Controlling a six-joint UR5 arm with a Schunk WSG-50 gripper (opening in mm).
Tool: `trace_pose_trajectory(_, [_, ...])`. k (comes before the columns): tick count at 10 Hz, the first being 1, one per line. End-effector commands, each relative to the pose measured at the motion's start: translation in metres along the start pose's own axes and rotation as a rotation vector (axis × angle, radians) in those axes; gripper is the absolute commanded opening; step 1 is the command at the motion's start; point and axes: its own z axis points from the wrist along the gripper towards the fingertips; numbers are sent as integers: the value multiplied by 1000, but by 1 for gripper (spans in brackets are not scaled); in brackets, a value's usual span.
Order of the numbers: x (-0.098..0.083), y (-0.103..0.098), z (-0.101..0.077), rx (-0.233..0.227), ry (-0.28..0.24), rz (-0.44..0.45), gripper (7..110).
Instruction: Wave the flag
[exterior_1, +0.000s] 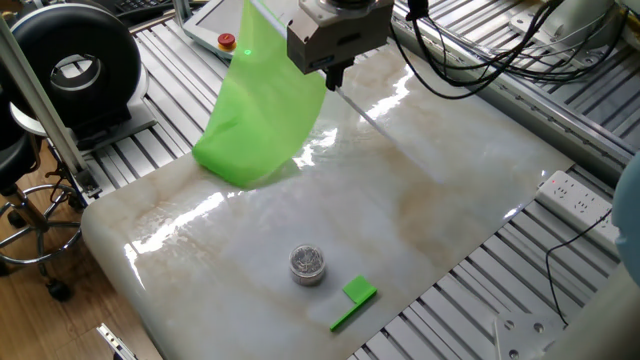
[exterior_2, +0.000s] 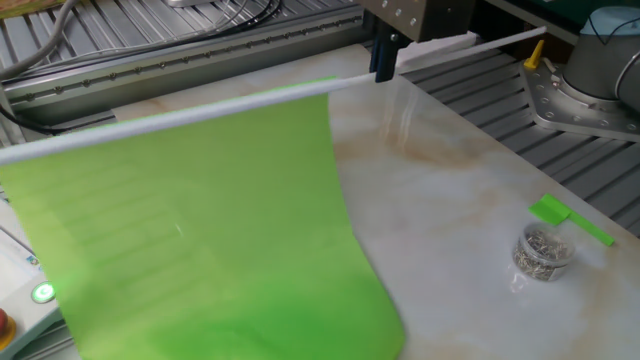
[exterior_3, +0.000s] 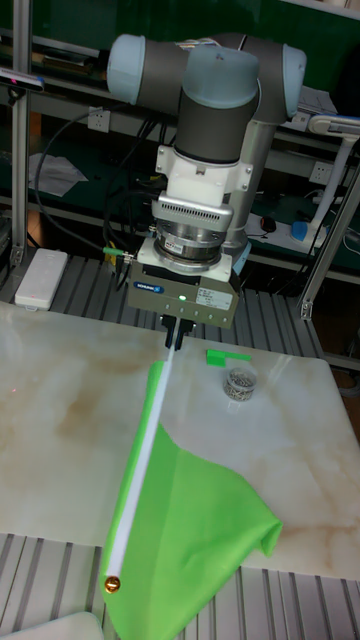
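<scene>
The flag (exterior_1: 262, 112) (exterior_2: 190, 230) (exterior_3: 190, 510) is a bright green sheet on a long thin white stick (exterior_2: 180, 108) (exterior_3: 140, 470). It is held off the table, and the sheet hangs down with its lower edge at the marble. My gripper (exterior_1: 335, 75) (exterior_2: 383, 68) (exterior_3: 176, 335) is shut on the stick just past the sheet's inner edge. The bare end of the stick (exterior_2: 490, 40) juts out beyond the fingers. A small gold knob (exterior_3: 112, 583) caps the far tip of the stick.
A small clear jar of metal bits (exterior_1: 307, 263) (exterior_2: 541, 251) (exterior_3: 239, 380) stands near the table's edge, beside a small green block with a flat strip (exterior_1: 352, 300) (exterior_2: 566, 218) (exterior_3: 226, 356). A pendant with a red button (exterior_1: 226, 41) and a power strip (exterior_1: 575, 195) lie off the marble.
</scene>
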Motion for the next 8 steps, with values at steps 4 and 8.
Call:
trace_pose_trajectory(4, [0,-2,-1,5,0,1,7])
trace_pose_trajectory(8, [17,-2,-25,5,34,1,7])
